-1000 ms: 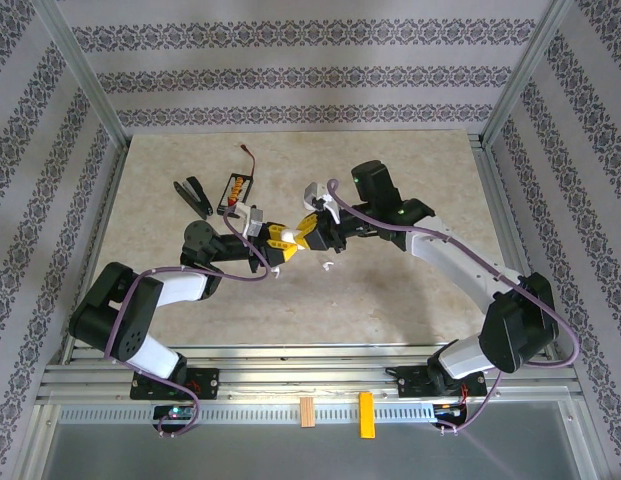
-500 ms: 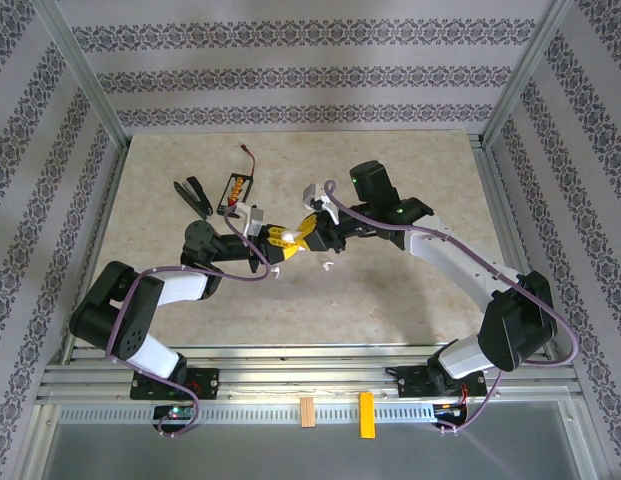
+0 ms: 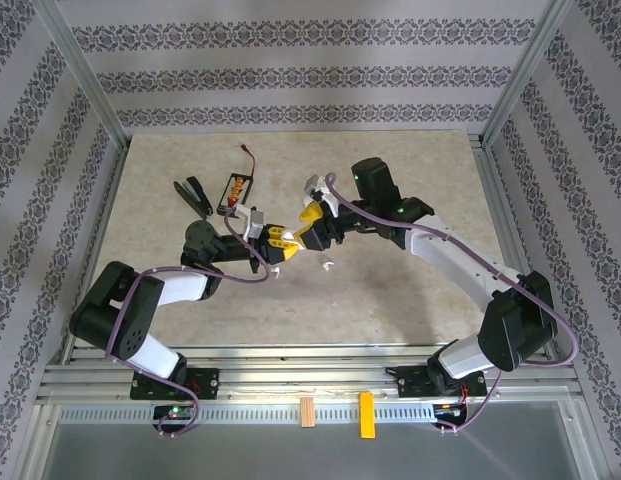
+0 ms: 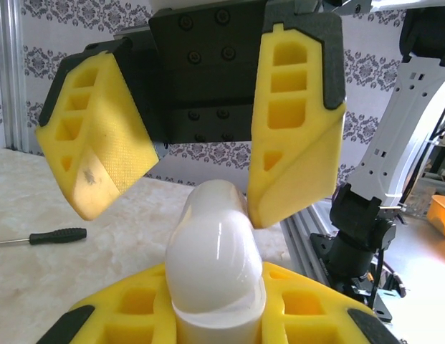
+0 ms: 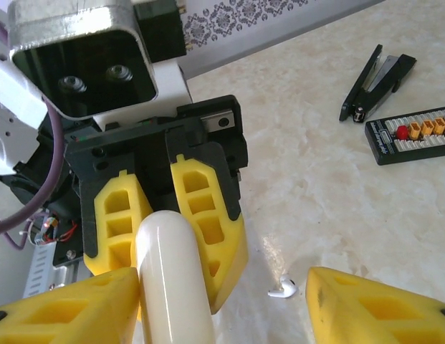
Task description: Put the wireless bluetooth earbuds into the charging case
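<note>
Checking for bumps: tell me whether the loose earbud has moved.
No. The earbud sits just as far from the black tool as before.

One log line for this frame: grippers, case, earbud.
left gripper: shut on charging case | right gripper: open, astride case | earbud: loose on table | insert: not done

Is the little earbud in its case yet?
Out: the earbud lies on the table, apart from the charging case the left gripper holds.
</note>
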